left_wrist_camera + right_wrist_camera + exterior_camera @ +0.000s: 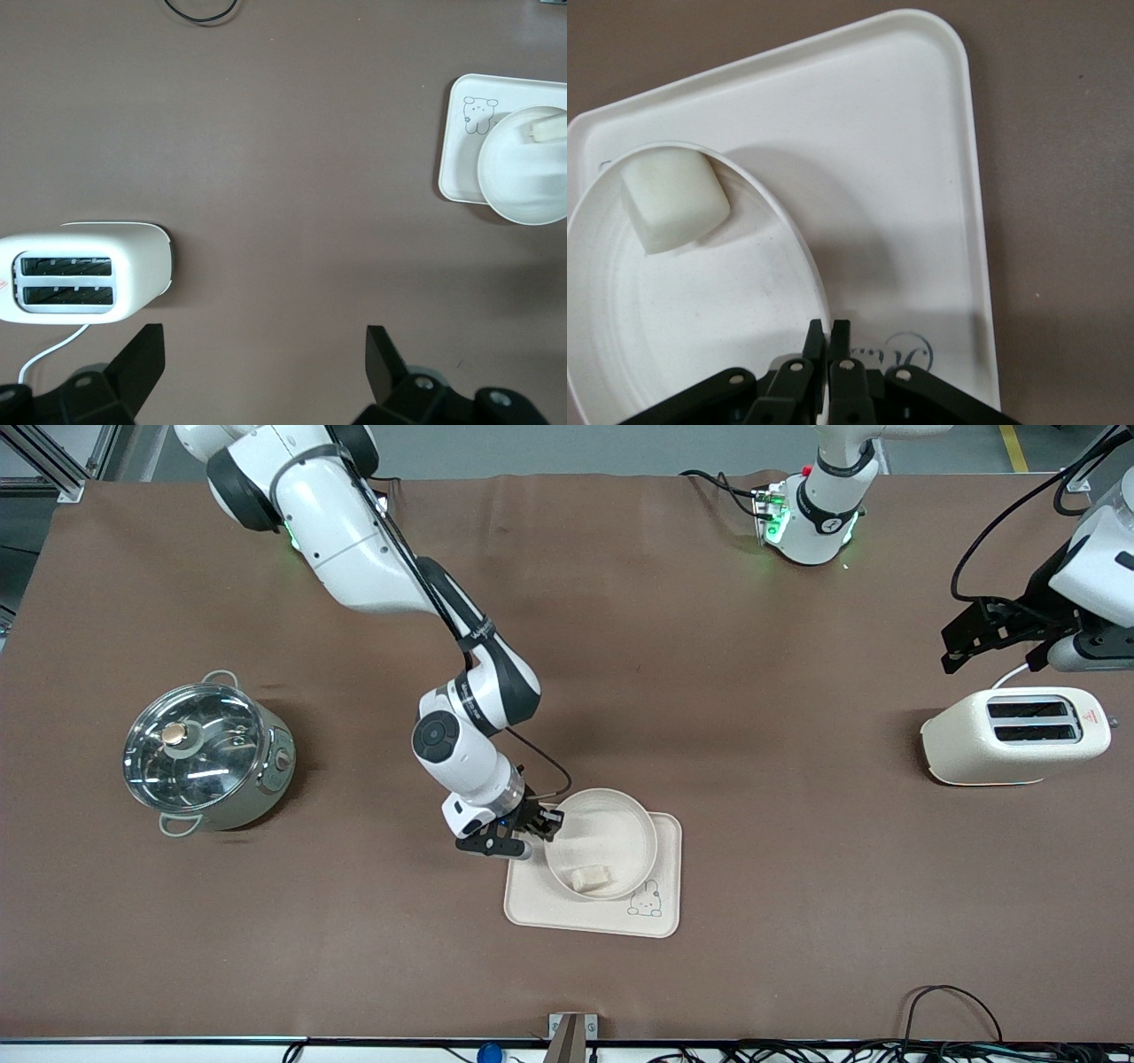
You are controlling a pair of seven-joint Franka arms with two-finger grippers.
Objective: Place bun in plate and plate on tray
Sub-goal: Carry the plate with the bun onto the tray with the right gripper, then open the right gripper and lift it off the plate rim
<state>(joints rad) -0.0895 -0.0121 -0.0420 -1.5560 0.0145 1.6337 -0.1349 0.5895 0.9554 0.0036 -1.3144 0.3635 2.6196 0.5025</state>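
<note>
The round cream plate (611, 828) is over the cream tray (532, 903), which has a bunny drawing. The plate looks tilted, with a shadow under its held edge. The pale bun (591, 878) lies in the plate at the side nearest the front camera. My right gripper (542, 825) is shut on the plate's rim. The right wrist view shows its jaws (828, 332) pinching the rim, with the bun (673, 199), plate (700, 301) and tray (895, 159). My left gripper (961, 638) waits open and empty over the table beside the toaster (1014, 735). The left wrist view shows the gripper (264, 354), plate (523, 177) and tray (461, 168).
A cream toaster (84, 270) stands at the left arm's end of the table. A steel pot with a glass lid (205, 757) stands at the right arm's end. Brown table surface lies between them around the tray. Cables run along the table's front edge.
</note>
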